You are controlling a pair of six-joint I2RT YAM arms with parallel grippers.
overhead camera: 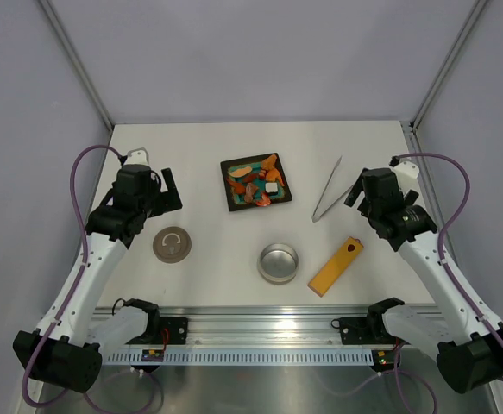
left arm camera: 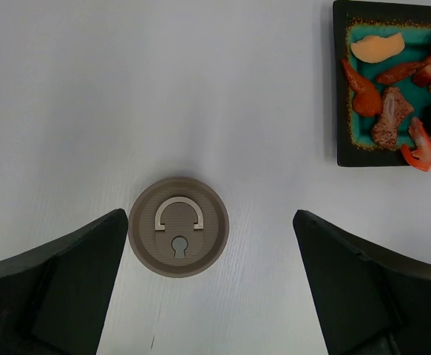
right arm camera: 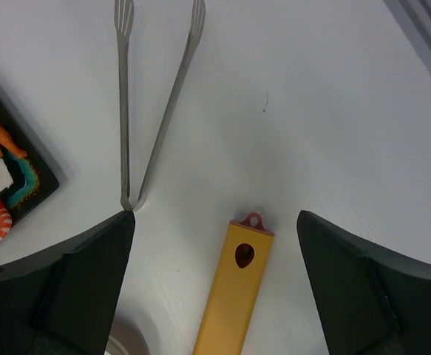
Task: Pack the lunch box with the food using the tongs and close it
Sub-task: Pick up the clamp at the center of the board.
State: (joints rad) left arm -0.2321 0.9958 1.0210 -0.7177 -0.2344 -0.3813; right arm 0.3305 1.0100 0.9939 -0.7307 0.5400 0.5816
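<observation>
Both pincers are empty and wide open. The left pincer (left arm camera: pixel 209 214) hovers over the lid (left arm camera: pixel 178 226), and the right pincer (right arm camera: pixel 215 216) hangs near the tongs' (right arm camera: pixel 123 111) joined end.

Layout on the bench (overhead camera: pixel 208 147):
- The lunch box (overhead camera: pixel 279 262) sits open at near centre, with nothing visible in it.
- The lid lies well off to its left.
- The food (overhead camera: pixel 255 183) is all on the black plate (overhead camera: pixel 226 185), behind the box.
- The tongs lie flat to the right of the plate, V apex toward the arms and tips pointing away.
- A yellow bar (right arm camera: pixel 233 296) lies just right of the apex. It isn't touching the tongs.

The step in hand looks like the right arm picking up the tongs. Nothing is packed yet.

How I'd do it:
- In the wrist view the apex sits right by the right pincer's left finger (right arm camera: pixel 89 274), so the pincer is off-centre. Shift toward the plate and a bit forward to straddle both legs of the V.
- Grab partway up from the apex, not at it. Then closing the pincer works the tongs.
- Set the fingers square across the V, one on each outer leg.
- The legs are thin and flat on the bench, so go down nearly to the surface or the fingers will ride over them.
- Close only until the hold is firm. A full squeeze shuts the tips and leaves no travel for the food.
- Stay off the yellow bar and the plate edge on the way down.

Leave the left pincer parked over the lid for closing later.
</observation>
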